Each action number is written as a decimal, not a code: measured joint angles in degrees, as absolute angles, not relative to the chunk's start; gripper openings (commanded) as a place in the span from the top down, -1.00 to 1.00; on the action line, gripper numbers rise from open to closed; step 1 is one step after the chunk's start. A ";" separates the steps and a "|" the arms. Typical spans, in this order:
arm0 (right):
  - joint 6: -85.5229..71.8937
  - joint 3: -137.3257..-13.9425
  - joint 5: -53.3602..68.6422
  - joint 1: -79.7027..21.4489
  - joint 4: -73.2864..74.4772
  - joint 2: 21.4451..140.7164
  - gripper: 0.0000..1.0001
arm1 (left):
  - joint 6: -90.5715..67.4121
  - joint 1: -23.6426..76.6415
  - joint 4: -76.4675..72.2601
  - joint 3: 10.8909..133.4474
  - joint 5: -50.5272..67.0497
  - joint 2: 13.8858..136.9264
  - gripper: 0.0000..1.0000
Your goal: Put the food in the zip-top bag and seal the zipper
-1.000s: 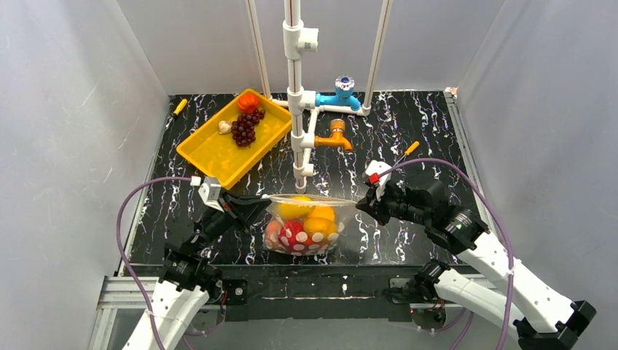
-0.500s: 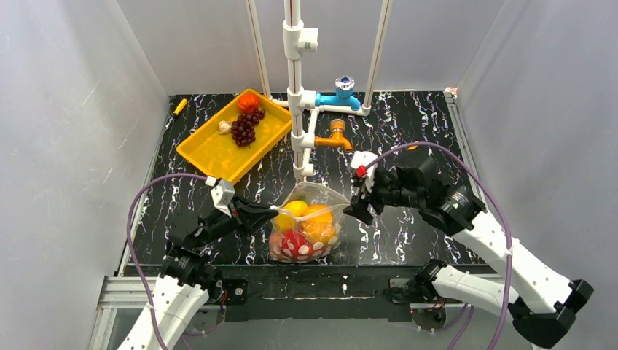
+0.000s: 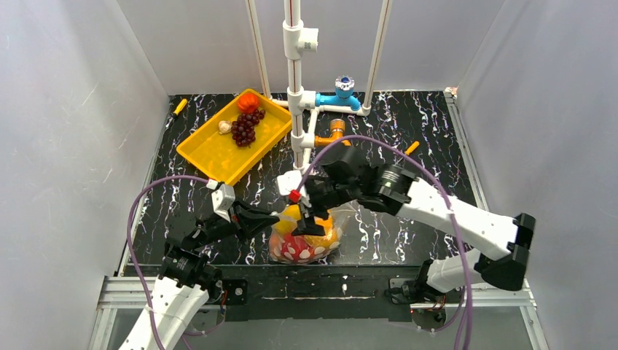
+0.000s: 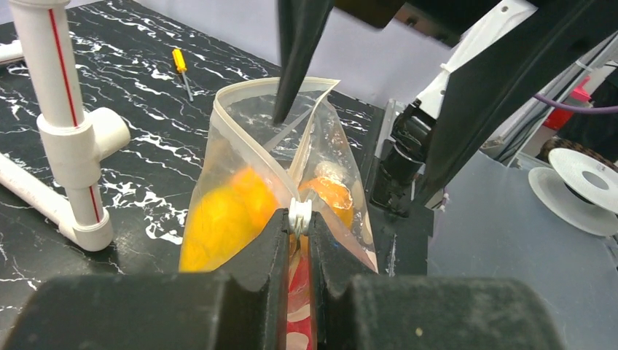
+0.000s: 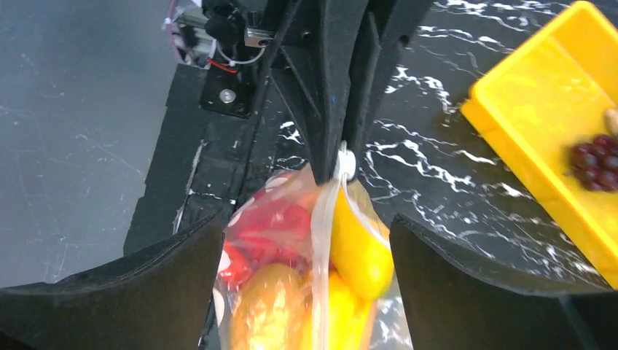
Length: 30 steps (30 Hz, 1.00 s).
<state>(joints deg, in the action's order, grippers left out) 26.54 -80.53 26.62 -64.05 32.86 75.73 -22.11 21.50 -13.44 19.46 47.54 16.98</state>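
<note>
The zip-top bag (image 3: 310, 240) stands bunched near the table's front edge, holding red, yellow and orange food (image 3: 302, 244). My left gripper (image 3: 277, 217) is shut on the white slider (image 4: 299, 216) at the left end of the zipper (image 4: 240, 138). The mouth beyond it gapes open. My right gripper (image 3: 302, 217) hangs open straight above the bag, its fingers (image 5: 116, 292) straddling the zipper strip (image 5: 321, 233) without touching. More food lies in the yellow tray (image 3: 211, 157): dark grapes (image 3: 244, 130), a red piece (image 3: 248, 101) and a small white piece (image 3: 224, 127).
A white pipe stand (image 3: 295, 95) with a blue valve (image 3: 342, 91) and an orange valve (image 3: 335, 135) rises just behind the bag. Two yellow-handled screwdrivers (image 3: 179, 106) (image 3: 412, 148) lie on the black marbled table. White walls close in three sides.
My right gripper opened, let go of the bag's right end and swung left over the bag. The stretched bag slumped into an upright bunch, and my left gripper kept its hold.
</note>
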 measured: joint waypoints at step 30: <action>26.77 -77.74 26.42 -64.45 27.82 82.76 0.97 | -22.70 21.45 -10.12 21.94 50.15 16.93 0.12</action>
